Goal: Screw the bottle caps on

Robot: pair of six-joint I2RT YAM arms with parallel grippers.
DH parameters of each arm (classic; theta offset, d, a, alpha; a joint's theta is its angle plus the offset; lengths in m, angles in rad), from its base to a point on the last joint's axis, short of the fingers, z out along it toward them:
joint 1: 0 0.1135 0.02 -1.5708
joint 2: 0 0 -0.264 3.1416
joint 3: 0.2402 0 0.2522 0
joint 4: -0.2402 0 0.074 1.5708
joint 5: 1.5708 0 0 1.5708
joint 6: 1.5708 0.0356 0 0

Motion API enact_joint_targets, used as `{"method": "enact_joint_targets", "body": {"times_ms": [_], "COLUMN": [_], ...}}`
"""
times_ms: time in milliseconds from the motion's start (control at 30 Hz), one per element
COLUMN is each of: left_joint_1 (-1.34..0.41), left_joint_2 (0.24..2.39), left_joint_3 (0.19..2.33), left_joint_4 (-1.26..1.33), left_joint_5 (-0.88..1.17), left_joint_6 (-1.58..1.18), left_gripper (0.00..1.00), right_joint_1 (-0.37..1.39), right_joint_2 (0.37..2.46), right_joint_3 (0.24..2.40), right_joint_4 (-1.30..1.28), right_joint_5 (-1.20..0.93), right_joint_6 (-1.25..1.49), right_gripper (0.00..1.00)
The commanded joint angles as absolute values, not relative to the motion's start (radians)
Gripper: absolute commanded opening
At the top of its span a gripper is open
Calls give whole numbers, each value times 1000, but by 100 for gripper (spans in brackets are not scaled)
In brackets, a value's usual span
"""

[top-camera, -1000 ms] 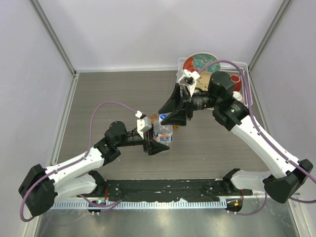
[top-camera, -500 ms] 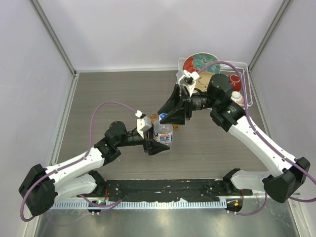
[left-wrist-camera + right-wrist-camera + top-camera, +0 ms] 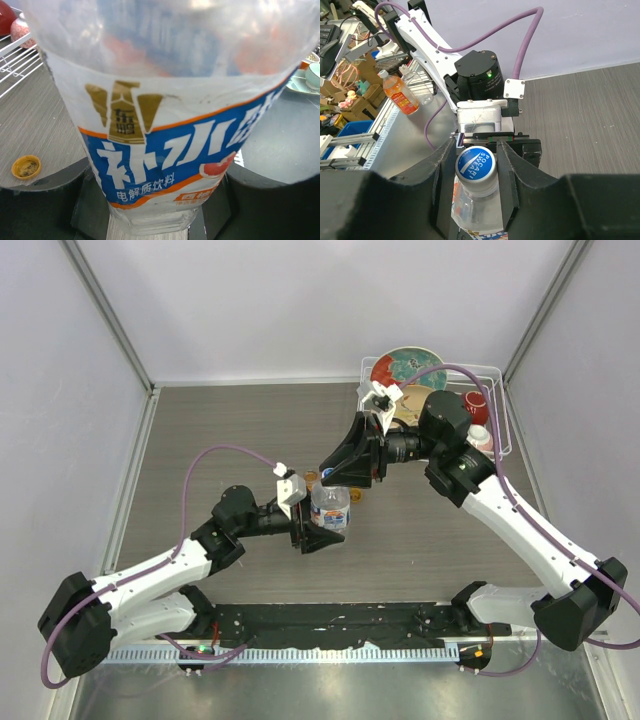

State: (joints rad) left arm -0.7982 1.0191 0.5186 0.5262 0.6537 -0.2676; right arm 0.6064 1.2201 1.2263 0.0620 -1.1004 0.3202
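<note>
At mid-surface [image 3: 200, 440] | left gripper [image 3: 326, 522] clamps the upright water bottle [image 3: 331, 506] by its labelled body | right gripper [image 3: 476, 172] pinches the white cap [image 3: 475, 165] on the bottle's neck | amber cap [image 3: 26, 167] lies on the surface nearby

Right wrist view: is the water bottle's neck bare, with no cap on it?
No, a white cap with a blue printed top sits on the water bottle, between the fingers of the right gripper.
</note>
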Motion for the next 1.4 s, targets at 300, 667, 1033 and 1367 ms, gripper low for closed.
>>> {"method": "enact_joint_targets", "body": {"times_ms": [300,667,1033,1367], "left_joint_1": [-778,-759,-752,-750], "left_joint_2": [1008,1011,1017,1005], "left_joint_3": [560,569,555,532], "left_joint_4": [598,621,637,627], "left_joint_5": [534,416,356,242], "left_joint_6": [-354,-356,-298,-183], "left_gripper": [0,0,0,0], "right_joint_1": [607,621,779,1041], "right_joint_2": [1192,1131,1066,1143], "right_joint_3": [1215,1144,1058,1126], "right_joint_4": [-55,-118,-71,-146], "right_joint_5": [-1019,-674,-249,353], "right_joint_6": [195,136,190,137], "right_gripper": [27,9,1,1]}}
